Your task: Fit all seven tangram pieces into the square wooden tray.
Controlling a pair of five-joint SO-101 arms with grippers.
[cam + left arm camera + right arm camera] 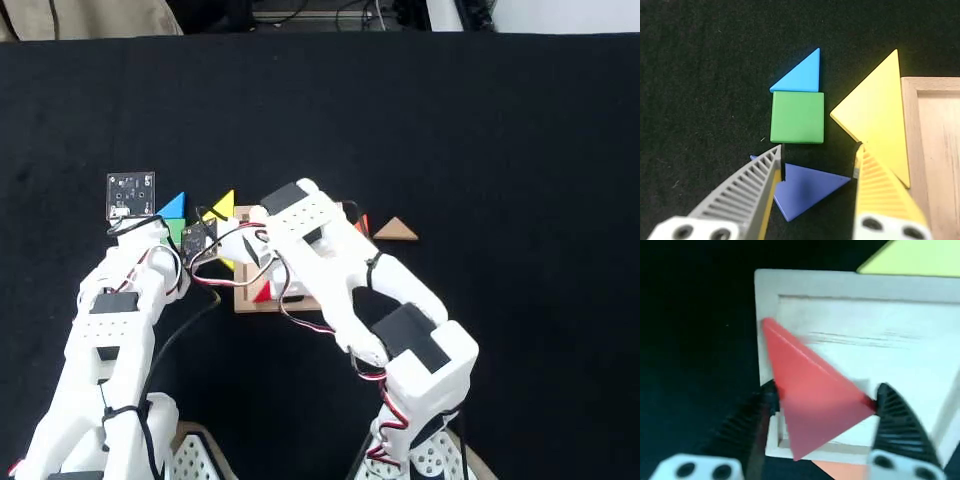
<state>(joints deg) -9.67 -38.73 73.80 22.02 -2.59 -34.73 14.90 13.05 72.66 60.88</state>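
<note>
Your right gripper (825, 399) is opening around the red triangle (810, 385), over a corner of the wooden tray (840, 281), just left of centre in the high view. Your left gripper (818, 150) hangs spread over the dark blue triangle (807, 190) beside the green square (797, 117).

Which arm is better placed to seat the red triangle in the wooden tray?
Right. The right gripper is opening around the red triangle over a corner of the tray. The left gripper hangs open over the dark blue triangle, outside the tray.
</note>
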